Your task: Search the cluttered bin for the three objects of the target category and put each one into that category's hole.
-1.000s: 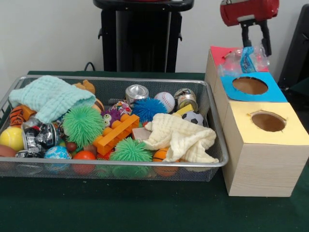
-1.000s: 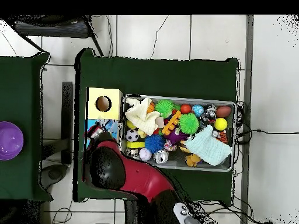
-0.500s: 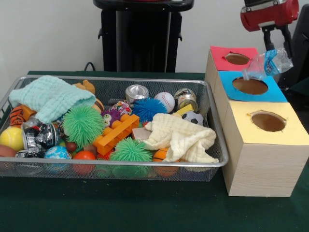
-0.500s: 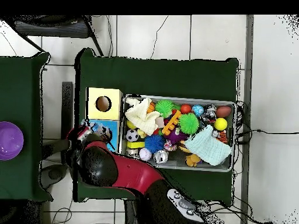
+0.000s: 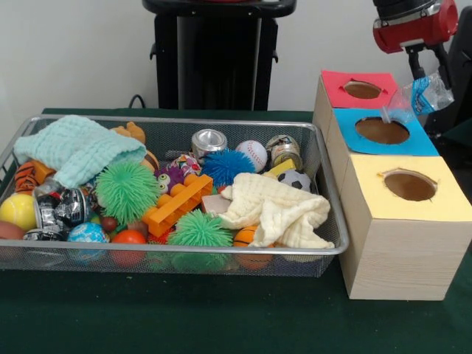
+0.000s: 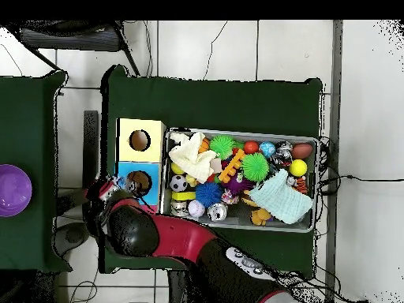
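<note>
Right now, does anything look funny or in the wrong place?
Yes. The crumpled plastic bottle hangs tilted in the end effector, its held end off past the edge of the blue-topped box rather than over a hole. The bin is a jumble, but nothing has spilled.

three holes (image 5: 382, 130), two cloths (image 5: 274, 209)

Box tops: red (image 5: 359, 80), blue (image 5: 383, 133), yellow (image 5: 408, 188); sides pale wood grain. Bin (image 5: 184, 258): silver wire mesh. Cloths: one mint green (image 5: 77, 147), one cream (image 5: 276, 210). Spiky balls: two green (image 5: 127, 190), one blue (image 5: 225, 166). Brick (image 5: 177, 204) orange. Baseball (image 5: 252, 153) white with red stitching; football (image 5: 295, 179) black and white. Ball (image 5: 16, 210) at the bin's end yellow. Bottle (image 5: 420, 96) clear with a blue label (held by the red-and-black arm (image 5: 413, 26)). Table (image 5: 147, 317) dark green.
</note>
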Tool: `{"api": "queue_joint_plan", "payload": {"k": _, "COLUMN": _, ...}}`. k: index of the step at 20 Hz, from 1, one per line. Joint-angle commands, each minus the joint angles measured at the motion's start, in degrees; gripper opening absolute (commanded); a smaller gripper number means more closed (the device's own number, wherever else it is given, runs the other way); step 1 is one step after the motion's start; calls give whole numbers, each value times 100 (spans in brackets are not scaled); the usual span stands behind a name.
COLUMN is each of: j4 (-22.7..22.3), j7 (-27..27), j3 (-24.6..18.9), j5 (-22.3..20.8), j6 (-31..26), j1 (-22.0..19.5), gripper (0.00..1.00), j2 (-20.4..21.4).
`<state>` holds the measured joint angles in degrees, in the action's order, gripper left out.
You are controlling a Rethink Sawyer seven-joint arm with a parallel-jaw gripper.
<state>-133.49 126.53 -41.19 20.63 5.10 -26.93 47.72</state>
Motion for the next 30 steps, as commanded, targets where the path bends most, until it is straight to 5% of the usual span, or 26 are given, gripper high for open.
{"api": "queue_joint_plan", "payload": {"k": 1, "j4": -7, "j7": 1391, "j3": -383, "j5": -212, "j6": 352, "j1": -254, "gripper": 0, "j2": -384}}
{"api": "queue_joint_plan", "payload": {"k": 30, "j4": 768, "j7": 877, "j3": -199, "j5": -967, "j6": 772, "j1": -156, "gripper": 0, "j2": -511}}
